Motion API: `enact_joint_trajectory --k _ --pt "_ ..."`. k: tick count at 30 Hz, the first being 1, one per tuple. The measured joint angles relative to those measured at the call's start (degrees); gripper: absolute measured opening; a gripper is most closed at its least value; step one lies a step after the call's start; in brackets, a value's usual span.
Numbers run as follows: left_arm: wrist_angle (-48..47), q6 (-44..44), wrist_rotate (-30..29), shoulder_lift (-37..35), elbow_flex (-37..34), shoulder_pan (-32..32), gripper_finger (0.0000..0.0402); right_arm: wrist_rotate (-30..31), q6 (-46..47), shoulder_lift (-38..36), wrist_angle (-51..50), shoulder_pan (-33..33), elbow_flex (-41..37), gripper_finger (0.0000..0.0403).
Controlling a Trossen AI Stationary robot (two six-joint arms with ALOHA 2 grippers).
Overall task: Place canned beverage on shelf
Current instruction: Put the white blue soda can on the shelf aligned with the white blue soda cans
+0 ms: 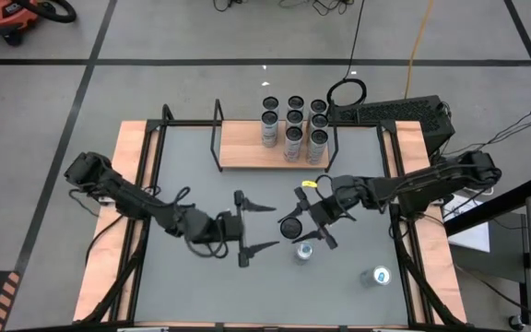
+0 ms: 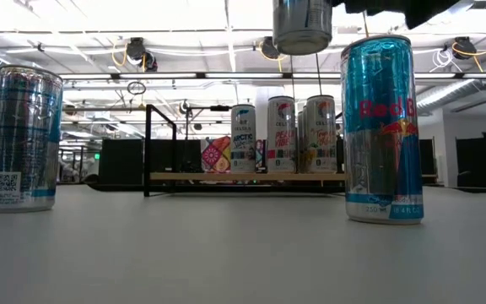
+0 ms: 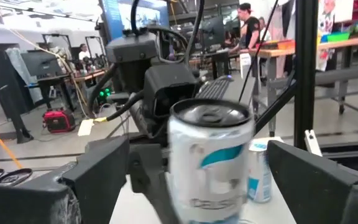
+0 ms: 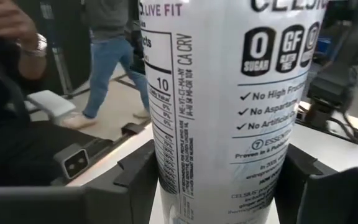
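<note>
at table centre in the high view, the right gripper [image 1: 300, 224] is clamped on a can [image 1: 291, 227] lifted off the table; the left gripper [image 1: 258, 226], at its 9 o'clock, has its fingers spread wide, apparently moving in to take the can. the shelf [image 1: 247, 145] at 12 o'clock holds eight cans. low view: the can hangs above two standing cans. right wrist view: fingers [image 4: 140, 171] press the can's sides, likely for carrying.

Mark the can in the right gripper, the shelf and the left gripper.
held can [image 1: 291, 227], high view, its top.
shelf [image 1: 243, 146], high view, bare wood board.
left gripper [image 1: 271, 225], high view, midway between its fingertips.
</note>
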Motion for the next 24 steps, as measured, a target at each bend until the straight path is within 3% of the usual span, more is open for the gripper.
enact_joint_trajectory --k 11,24 --pt "-5.1 -2.0 15.0 0.0 0.0 7.4 0.0374 -4.6 -0.7 0.8 -0.3 -5.6 0.0 0.0199" --pt "-5.1 -6.5 15.2 0.0 0.0 12.6 0.0357 -3.9 -3.0 0.9 -0.9 -9.3 0.0 0.0199"
